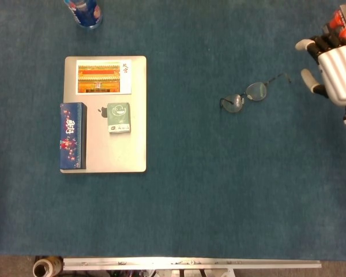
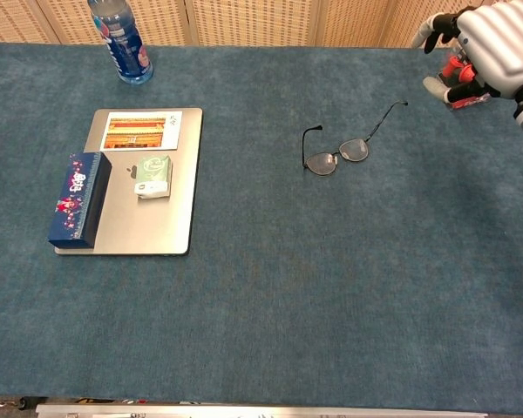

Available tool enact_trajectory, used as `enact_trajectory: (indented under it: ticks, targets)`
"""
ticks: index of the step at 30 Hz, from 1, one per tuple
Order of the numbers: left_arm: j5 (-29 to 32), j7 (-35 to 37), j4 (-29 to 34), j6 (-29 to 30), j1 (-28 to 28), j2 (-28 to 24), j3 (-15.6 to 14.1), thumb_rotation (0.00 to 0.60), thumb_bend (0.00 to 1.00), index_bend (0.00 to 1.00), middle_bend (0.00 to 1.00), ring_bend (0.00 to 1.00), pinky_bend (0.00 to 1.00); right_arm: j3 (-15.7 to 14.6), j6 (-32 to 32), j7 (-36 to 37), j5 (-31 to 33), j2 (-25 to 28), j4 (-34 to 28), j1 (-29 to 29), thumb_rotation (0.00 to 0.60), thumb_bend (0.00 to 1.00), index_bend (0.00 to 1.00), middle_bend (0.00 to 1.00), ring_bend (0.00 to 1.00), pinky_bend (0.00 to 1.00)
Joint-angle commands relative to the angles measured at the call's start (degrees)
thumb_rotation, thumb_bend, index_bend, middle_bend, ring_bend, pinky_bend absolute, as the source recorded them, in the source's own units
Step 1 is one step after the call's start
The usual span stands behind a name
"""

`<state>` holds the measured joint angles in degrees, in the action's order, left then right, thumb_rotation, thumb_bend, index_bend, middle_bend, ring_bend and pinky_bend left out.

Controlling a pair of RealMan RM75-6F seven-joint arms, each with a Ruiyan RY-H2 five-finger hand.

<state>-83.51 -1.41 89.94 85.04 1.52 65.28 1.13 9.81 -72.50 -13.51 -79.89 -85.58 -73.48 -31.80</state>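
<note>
My right hand (image 1: 336,72) hangs at the table's far right with its fingers apart and nothing in them; the chest view also shows this hand (image 2: 490,45). It is just in front of a small red object (image 1: 341,22) (image 2: 460,70), whose lower part it hides in the head view. A pair of thin-framed glasses (image 1: 245,97) (image 2: 338,155) lies unfolded on the blue cloth, to the hand's left and apart from it. My left hand appears in neither view.
A silver laptop (image 1: 135,133) (image 2: 179,209) lies shut at the left, carrying a postcard (image 1: 104,77), a dark blue box (image 1: 72,136) and a green pack (image 1: 119,118). A bottle (image 1: 83,11) (image 2: 122,43) stands at the far left corner. A tape roll (image 1: 46,267) sits below the front edge.
</note>
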Motion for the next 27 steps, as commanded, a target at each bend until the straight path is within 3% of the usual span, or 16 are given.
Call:
enact_trajectory:
  ticks: [1, 17, 27]
  targets:
    - [0.06, 0.23, -0.16, 0.04, -0.13, 0.01, -0.06, 0.6, 0.0, 0.48, 0.45, 0.34, 0.44, 0.05, 0.05, 0.46, -0.1, -1.36, 2.1, -0.14, 0.6, 0.29, 0.37, 0.42, 0.35, 0.52]
    - [0.3, 0.92, -1.01, -0.18, -0.28, 0.38, -0.09, 0.6, 0.0, 0.48, 0.45, 0.34, 0.44, -1.5, -4.19, 7.67, -7.21, -8.02, 19.14, -1.96, 0.6, 0.3, 0.37, 0.42, 0.35, 0.52]
    - [0.4, 0.86, -0.99, -0.26, -0.34, 0.37, -0.09, 0.6, 0.0, 0.48, 0.45, 0.34, 0.44, -1.88, -3.99, 12.19, -8.04, -11.09, 24.81, -2.78, 0.6, 0.3, 0.37, 0.42, 0.35, 0.52]
